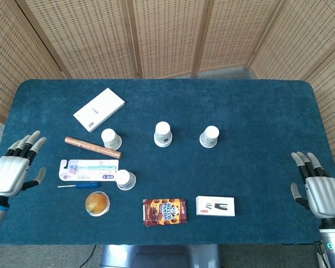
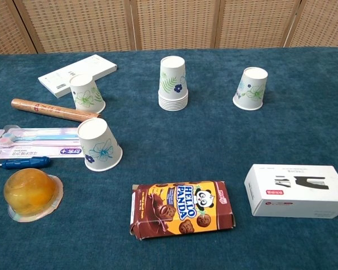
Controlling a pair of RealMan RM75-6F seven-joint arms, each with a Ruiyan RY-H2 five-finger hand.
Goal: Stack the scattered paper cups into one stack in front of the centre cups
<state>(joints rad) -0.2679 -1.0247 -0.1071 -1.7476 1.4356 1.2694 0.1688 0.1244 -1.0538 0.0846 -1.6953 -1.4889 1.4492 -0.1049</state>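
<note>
Left hand (image 1: pixel 14 172): at table's left edge, fingers spread, holding nothing; head view only.
Right hand (image 1: pixel 318 188): at right edge, fingers spread, holding nothing.
Centre stack (image 2: pixel 173 84): upside-down nested cups, mid-table toward the back.
Right cup (image 2: pixel 252 88): single, upside-down, apart from stack.
Left cup (image 2: pixel 86 93): upside-down, just beside copper tube (image 2: pixel 53 110).
Near-left cup (image 2: pixel 99 144): upside-down, tilted, touching toothbrush pack (image 2: pixel 34 142).
Other items: white box (image 2: pixel 77 74) back left; screwdriver (image 2: pixel 19 163); jelly cup (image 2: pixel 30 194); biscuit box (image 2: pixel 182 208) front centre; stapler box (image 2: pixel 296 190) front right.
</note>
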